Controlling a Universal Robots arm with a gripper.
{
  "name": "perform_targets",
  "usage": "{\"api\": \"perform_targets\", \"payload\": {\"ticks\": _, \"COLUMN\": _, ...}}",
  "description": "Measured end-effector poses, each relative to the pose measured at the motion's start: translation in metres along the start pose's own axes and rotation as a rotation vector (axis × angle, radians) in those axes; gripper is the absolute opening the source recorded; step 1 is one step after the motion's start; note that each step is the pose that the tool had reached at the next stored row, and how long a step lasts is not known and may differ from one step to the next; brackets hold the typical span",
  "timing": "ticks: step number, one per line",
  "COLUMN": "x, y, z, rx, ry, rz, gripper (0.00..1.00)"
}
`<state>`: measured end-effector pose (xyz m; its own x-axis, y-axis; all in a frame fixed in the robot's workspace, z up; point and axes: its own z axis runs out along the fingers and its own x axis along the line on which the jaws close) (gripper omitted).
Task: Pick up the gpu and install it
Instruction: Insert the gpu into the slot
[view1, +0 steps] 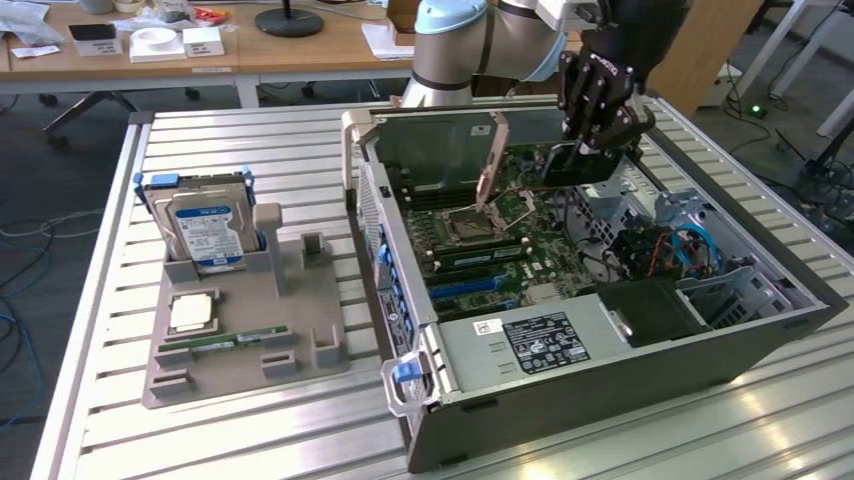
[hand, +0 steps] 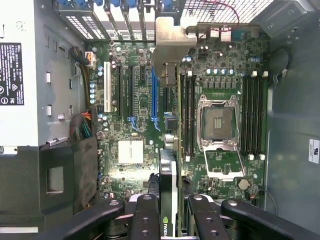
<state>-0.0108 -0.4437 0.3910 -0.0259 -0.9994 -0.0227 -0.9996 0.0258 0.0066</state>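
The jaws are closed narrowly on the gpu, a thin dark rectangular circuit card pinched edge-on between the 2 black finger sets of the gripper. A small green logo mark sits on the card's edge near the fingers, and the lettering beside it reads NVIDIA. The card's silvery-beige metal bracket points toward the perforated rear wall of the case.

In the exterior view the gripper holds the gpu inside the open dark-grey computer case, over the green motherboard. Whether the card touches the board cannot be told. In the wrist view it lies along the long blue expansion slot, near the square metal processor socket.

The silver power supply carries a black label with unreadable white print. Well apart, on the slatted aluminium table, a grey plastic tray holds a silver hard drive with a blue-white label.
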Motion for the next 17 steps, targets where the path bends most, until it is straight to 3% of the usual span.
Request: {"api": "perform_targets", "payload": {"ticks": 17, "x": 0.0003, "y": 0.0065, "z": 0.0039, "rx": 0.0054, "ry": -0.0002, "rz": 0.000, "gripper": 0.27}}
